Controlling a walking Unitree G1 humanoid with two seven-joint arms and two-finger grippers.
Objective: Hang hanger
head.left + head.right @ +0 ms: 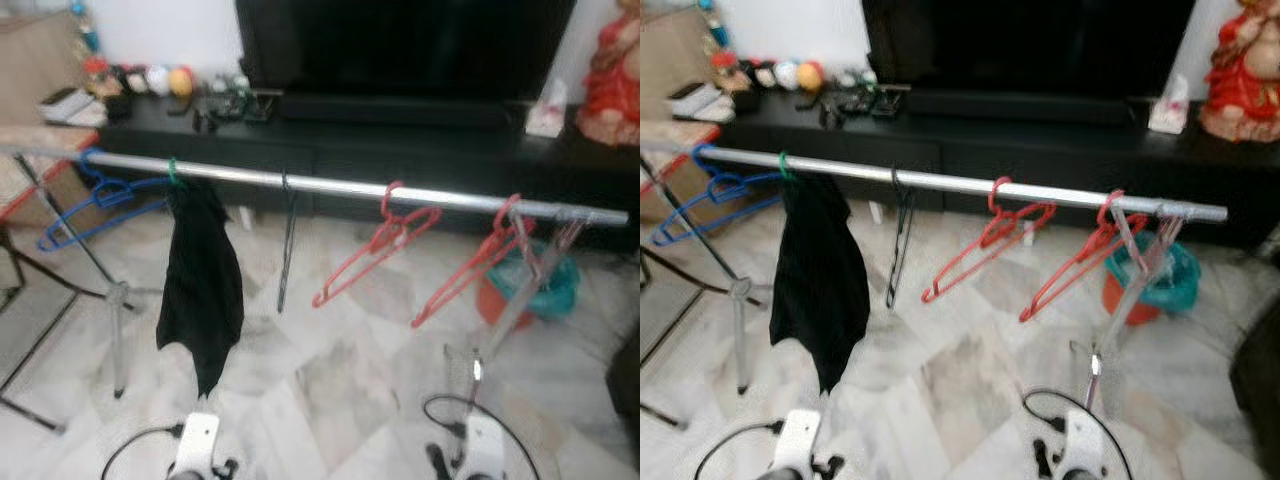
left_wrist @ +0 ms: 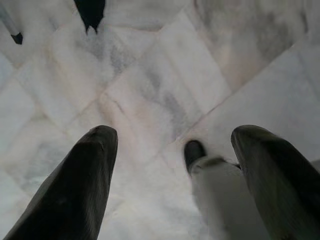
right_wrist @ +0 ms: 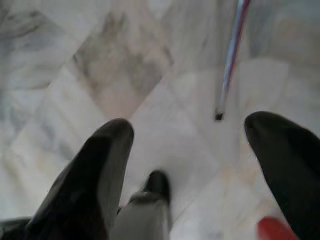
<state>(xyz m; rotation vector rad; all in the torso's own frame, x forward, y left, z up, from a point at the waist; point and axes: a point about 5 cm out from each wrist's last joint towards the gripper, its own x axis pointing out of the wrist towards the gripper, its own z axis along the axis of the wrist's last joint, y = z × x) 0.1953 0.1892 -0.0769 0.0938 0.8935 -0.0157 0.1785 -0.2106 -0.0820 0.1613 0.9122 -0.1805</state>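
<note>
Hanging on the long silver metal rail (image 1: 340,187) of a drying rack: two red plastic hangers, one (image 1: 372,250) near the middle, the other (image 1: 470,268) closer to the rail's right end, both tilted down to the left. Further left on the same rail, a thin black hanger (image 1: 287,240) seen edge-on, then a black garment (image 1: 200,280) draped from a green hook (image 1: 172,172), then a blue plastic hanger (image 1: 95,205) at the far left end. Held up by slanting silver legs (image 1: 115,320) on a pale marble-tiled floor (image 1: 330,380). Just behind the right-hand legs, a red bucket with a teal bag (image 1: 545,285) (blurred, contents not clear).

Beyond the rail, a low black TV cabinet (image 1: 400,150) carrying a large dark screen (image 1: 400,45), small colourful trinkets (image 1: 150,80) at its left end and a red figurine (image 1: 612,75) at its right.

Low at the bottom edge of the head views, both arms hanging down. Left tool (image 2: 175,170) pointed at the floor, its two black fingers (image 2: 75,185) spread well apart, nothing between them. Right tool (image 3: 195,165) likewise aimed at the tiles, fingers (image 3: 100,170) wide apart and empty, with a silver rack leg (image 3: 230,60) standing on the floor ahead of it.
</note>
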